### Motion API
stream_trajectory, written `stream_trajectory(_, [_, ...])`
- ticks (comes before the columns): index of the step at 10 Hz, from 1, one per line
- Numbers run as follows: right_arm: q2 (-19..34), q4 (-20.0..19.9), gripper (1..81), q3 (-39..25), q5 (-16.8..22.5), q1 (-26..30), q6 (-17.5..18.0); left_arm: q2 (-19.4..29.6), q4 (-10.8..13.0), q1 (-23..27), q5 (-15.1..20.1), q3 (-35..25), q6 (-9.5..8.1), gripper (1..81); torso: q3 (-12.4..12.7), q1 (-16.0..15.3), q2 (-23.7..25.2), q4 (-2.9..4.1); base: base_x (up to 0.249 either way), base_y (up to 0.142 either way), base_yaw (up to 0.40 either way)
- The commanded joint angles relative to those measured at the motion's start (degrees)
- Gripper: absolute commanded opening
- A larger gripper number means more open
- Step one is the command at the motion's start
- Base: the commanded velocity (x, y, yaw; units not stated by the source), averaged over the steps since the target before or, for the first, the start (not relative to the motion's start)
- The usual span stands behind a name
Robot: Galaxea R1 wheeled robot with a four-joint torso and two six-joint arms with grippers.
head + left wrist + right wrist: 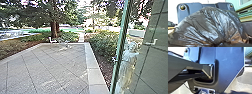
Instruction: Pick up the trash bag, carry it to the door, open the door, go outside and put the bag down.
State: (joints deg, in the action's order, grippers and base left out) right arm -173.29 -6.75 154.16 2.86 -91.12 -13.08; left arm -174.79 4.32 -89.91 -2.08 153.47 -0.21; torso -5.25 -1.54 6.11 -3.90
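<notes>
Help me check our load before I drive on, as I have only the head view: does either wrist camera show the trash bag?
Observer: Yes, the left wrist view shows the black trash bag, large and close to the camera.
Operator: Is its plastic drawn together anywhere?
Observer: Yes, the creases run in to one tightly gathered spot.
Operator: And what is around the right wrist?
Observer: The right wrist view shows pale grey ground past the edge of the robot's own wide plate.
</notes>
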Motion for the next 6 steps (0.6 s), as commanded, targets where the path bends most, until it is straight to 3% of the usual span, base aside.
stream_trajectory(1, [0.5, 0.0, 81.1, -0.1, 3.9, 2.3, -0.1, -0.6, 0.5, 2.2, 2.6, -0.6, 0.30, 1.0, 0.0, 0.0, 0.0, 0.00, 0.113, 0.000, 0.000])
stream_trajectory(6, [0.5, 0.3, 81.1, -0.1, 3.9, 2.4, -0.8, -0.6, 0.5, 2.2, 2.6, -0.6, 0.21, 1.0, 0.0, 0.0, 0.0, 0.00, 0.117, 0.000, 0.000])
